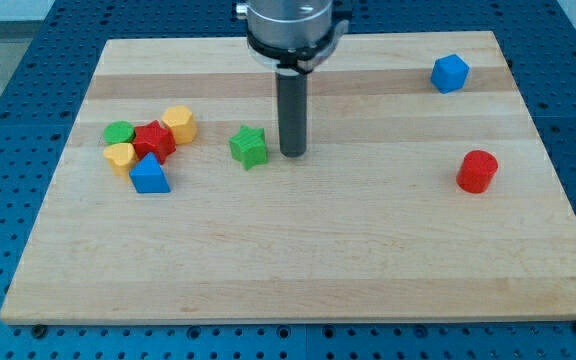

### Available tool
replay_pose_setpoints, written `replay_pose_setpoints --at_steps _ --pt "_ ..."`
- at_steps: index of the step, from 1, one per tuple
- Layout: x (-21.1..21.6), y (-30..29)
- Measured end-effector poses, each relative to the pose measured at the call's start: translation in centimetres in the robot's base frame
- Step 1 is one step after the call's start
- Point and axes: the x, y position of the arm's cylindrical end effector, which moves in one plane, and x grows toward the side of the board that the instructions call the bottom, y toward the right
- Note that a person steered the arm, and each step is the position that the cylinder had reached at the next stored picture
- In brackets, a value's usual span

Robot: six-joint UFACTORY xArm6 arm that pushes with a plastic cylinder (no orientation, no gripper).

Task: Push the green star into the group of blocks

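Note:
The green star [249,147] lies on the wooden board, left of centre. My tip [291,153] stands just to the star's right, a small gap apart. The group of blocks sits further left: a yellow hexagon block [179,124], a red star-like block [153,141], a green round block [119,133], a yellow block [120,157] and a blue triangle block [149,175], all touching or nearly so. The green star is apart from the group, to its right.
A blue cube-like block [449,73] sits near the view's top right. A red cylinder [477,171] stands at the right. The wooden board [298,260] lies on a blue perforated table.

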Motion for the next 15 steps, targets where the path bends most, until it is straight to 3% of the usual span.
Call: replay_pose_setpoints --at_steps 4,6,8,10,11,14,15 --pt "-0.5 -11.8" --pt "0.8 -4.6" --pt "4.3 -12.2" --pt "3.5 -12.5" --pt "3.6 -11.3" --pt "0.3 3.4" --pt "0.3 3.9"
